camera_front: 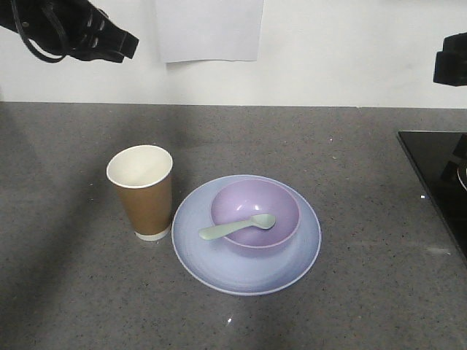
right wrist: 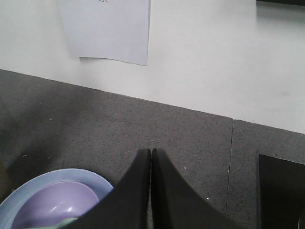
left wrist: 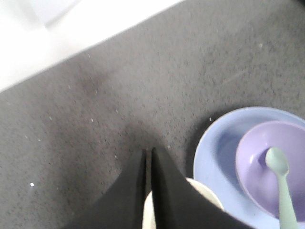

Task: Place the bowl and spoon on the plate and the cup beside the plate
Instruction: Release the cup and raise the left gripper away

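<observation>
bowl (camera_front: 255, 216): little lilac one, sitting right on the plate, a bit toward the back of it. Glossy inside, upright.

spoon (camera_front: 238, 227): mint green, scoop end down inside the bowl, handle leaning over the bowl's front-left rim and poking out above the plate. In the left wrist view you can see the scoop resting in the bowl's hollow.

plate (camera_front: 211, 266): pale blue-lavender, flat on the counter, wider than the bowl so there's a ring of it showing all round.

cup (camera_front: 141, 192): brown paper cup with a white base band, standing upright just to the left of the plate in the front view. Looks like it's right up against the plate's edge, but I honestly can't tell if they touch. White inside, nothing visible in it.

left gripper (left wrist: 148, 157): up above the counter, looking down over the cup's rim. The two black fingers are pressed together with just a thin slit between them, nothing held.

right gripper (right wrist: 151, 155): also up in the air, fingers closed together, holding nothing. Plate and bowl peek in at its lower left.

counter (camera_front: 350, 146): dark grey speckled stone.

paper sheet (camera_front: 209, 29): white, stuck on the wall behind.

black panel (camera_front: 438, 168): glossy, set into the counter at the far right, well apart from the plate.
</observation>
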{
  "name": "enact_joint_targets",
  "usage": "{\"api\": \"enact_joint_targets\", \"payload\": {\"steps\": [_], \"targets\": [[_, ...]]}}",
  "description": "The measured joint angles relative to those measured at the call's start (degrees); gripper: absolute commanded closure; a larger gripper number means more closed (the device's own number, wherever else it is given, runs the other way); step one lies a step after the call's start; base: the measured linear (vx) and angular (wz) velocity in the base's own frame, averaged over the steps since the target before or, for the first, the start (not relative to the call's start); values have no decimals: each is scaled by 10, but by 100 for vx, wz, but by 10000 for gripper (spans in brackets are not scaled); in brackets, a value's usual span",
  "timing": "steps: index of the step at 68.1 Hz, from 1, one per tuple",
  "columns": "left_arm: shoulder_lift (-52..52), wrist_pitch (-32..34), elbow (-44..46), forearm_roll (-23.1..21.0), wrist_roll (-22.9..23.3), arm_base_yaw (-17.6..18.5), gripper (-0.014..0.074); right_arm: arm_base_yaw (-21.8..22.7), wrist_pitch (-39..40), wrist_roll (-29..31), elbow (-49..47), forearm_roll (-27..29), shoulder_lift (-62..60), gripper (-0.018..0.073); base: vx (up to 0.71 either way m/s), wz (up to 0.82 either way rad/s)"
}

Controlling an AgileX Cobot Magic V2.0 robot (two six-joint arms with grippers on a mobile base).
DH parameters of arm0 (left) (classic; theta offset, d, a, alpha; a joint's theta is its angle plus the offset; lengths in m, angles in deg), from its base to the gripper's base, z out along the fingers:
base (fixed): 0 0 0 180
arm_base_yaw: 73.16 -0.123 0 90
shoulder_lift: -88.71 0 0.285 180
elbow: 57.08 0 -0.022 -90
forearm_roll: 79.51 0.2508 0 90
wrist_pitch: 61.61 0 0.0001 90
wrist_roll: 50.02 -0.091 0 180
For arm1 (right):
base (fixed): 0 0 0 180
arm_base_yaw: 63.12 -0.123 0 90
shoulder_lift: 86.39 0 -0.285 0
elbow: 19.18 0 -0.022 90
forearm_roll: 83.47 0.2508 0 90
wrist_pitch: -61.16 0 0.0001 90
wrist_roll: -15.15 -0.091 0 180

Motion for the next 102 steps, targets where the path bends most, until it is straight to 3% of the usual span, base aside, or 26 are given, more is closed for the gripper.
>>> {"api": "enact_joint_targets", "payload": {"steps": [67, 74, 81, 90, 102], "targets": [[-1, 2, 0, -1, -2, 0, 603, 0, 20, 20, 0, 0, 0, 562, 0, 0], [-13, 9, -16, 22, -3, 1, 603, 0, 20, 20, 0, 0, 0, 562, 0, 0], [-69, 26, -73, 53, -3, 1, 603, 0, 20, 20, 0, 0, 0, 562, 0, 0], [-202, 102, -224, 78, -3, 1, 603, 0, 20, 20, 0, 0, 0, 562, 0, 0], [-406, 320, -518, 93, 8, -1, 603, 0, 20, 20, 0, 0, 0, 562, 0, 0]]}}
